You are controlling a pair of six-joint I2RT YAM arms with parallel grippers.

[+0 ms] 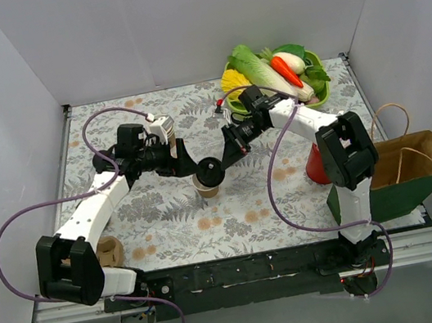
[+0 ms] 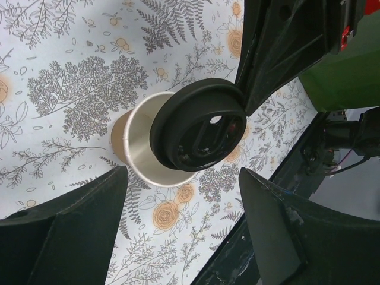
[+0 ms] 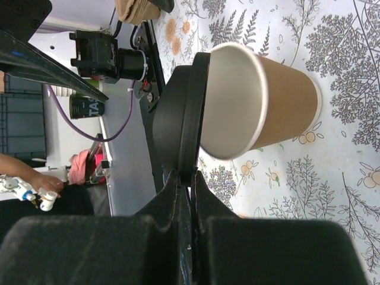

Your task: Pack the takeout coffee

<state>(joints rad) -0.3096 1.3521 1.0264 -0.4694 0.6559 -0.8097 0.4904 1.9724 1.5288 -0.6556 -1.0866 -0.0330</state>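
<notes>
A small tan kraft paper cup [image 1: 206,188] stands upright mid-table, cream-white inside; it also shows in the left wrist view [image 2: 139,142] and right wrist view [image 3: 279,101]. My right gripper [image 3: 191,178] is shut on the rim of the round black lid [image 3: 178,116] and holds it just above the cup's mouth, partly over it; the lid also shows in the top view [image 1: 208,170] and left wrist view [image 2: 199,124]. My left gripper [image 2: 184,208] is open and empty, its fingers [image 2: 77,219] hovering beside the cup, not touching it.
A bowl of toy vegetables [image 1: 278,75] sits at the back right. A green paper bag [image 1: 412,166], brown inside, stands at the right edge, with a red cup [image 1: 316,165] beside it. A tan molded cup carrier lies at front left.
</notes>
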